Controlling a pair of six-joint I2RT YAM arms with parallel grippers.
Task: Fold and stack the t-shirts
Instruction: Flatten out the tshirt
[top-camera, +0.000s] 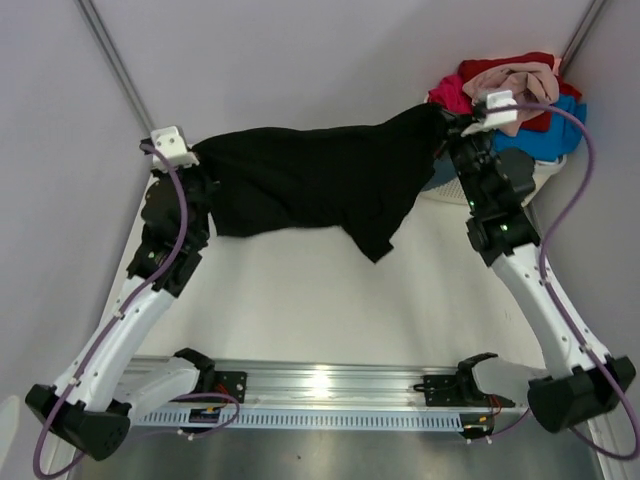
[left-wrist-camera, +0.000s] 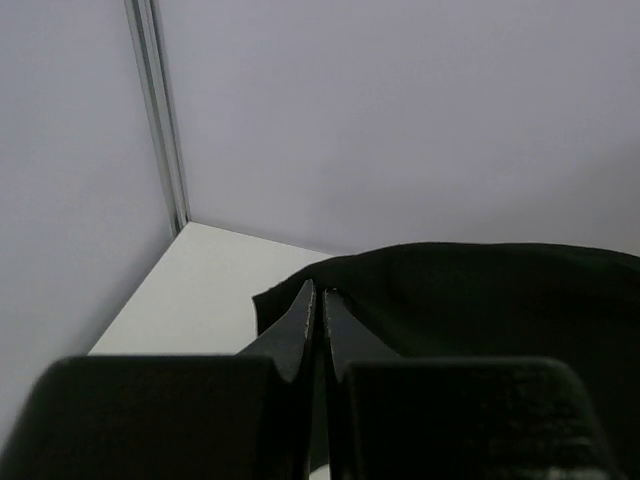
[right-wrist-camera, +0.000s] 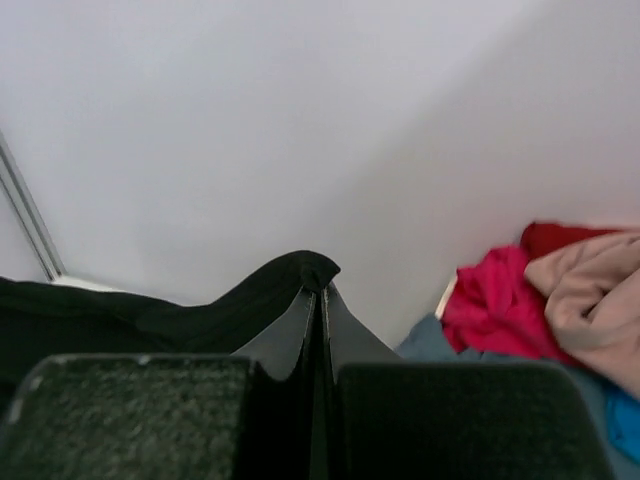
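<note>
Here, the black t-shirt (top-camera: 310, 180) is being stretched.
Both ends are being pinched by the two arms' jaws over the tabletop (top-camera: 300, 310).

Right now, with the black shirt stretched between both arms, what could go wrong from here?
1. The left gripper and right gripper each pinch only a small bit of the black t-shirt; pulling apart could slip it free.
2. The right gripper sits close to the pile of other shirts and might drag one along.
3. The loose flap hanging mid-shirt could fold under when the shirt is laid down.
</note>
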